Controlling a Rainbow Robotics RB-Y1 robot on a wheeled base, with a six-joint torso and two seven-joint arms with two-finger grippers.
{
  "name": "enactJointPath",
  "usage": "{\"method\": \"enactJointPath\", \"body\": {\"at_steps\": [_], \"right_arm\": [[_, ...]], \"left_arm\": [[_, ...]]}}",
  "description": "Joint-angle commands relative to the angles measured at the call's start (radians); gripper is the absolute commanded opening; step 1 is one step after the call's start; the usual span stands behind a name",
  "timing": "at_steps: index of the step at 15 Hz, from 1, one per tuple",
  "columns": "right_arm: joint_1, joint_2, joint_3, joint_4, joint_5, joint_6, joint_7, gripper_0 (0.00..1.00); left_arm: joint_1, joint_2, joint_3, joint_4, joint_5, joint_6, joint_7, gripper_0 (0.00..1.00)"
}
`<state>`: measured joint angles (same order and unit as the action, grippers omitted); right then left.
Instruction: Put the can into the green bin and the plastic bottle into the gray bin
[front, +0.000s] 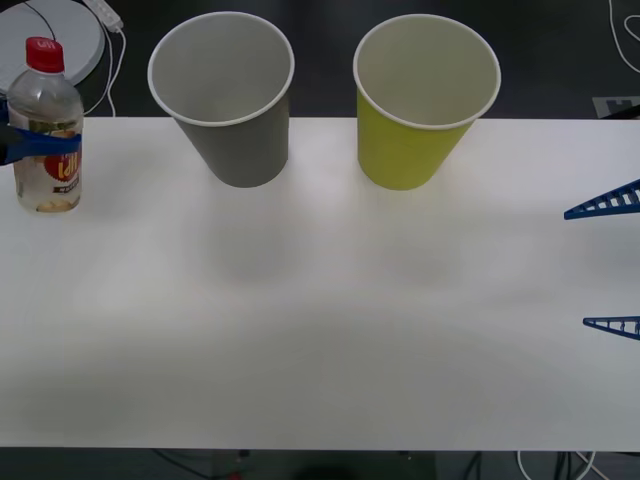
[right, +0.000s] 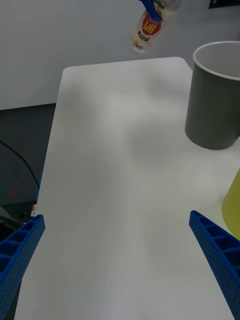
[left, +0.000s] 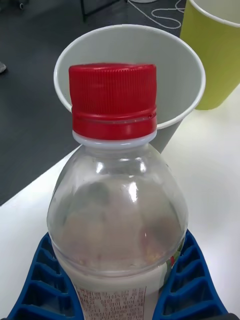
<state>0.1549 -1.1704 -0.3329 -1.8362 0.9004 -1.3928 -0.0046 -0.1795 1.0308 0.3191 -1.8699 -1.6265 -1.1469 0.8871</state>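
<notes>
left gripper (front: 40, 143) clamped on upright plastic bottle (front: 45, 130) | gray bin (front: 225, 95) just to its right | right gripper (front: 610, 262) apart, idle at the desk's right edge

Red-capped plastic bottle (front: 45, 130) upright, far left; gray bin (front: 225, 95), green bin (front: 422, 100) upright, empty.

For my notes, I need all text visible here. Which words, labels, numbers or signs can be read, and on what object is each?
Plastic bottle, label: red-yellow with a logo and small print, too blurred to read.
Gray bin: no text.
Green bin: no text.
</notes>
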Motion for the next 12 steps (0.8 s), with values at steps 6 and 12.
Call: {"method": "enactJointPath", "body": {"at_steps": [6, 12], "right_arm": [[0.000, 0.000, 0.000, 0.000, 0.000, 0.000, 0.000, 1.00], [0.000, 0.000, 0.000, 0.000, 0.000, 0.000, 0.000, 1.00]], "left_arm": [[-0.141, 0.080, -0.072, 0.038, 0.004, -0.077, 0.075, 0.00], [-0.374, 0.203, -0.315, 0.193, 0.120, -0.077, 0.067, 0.00]]}}
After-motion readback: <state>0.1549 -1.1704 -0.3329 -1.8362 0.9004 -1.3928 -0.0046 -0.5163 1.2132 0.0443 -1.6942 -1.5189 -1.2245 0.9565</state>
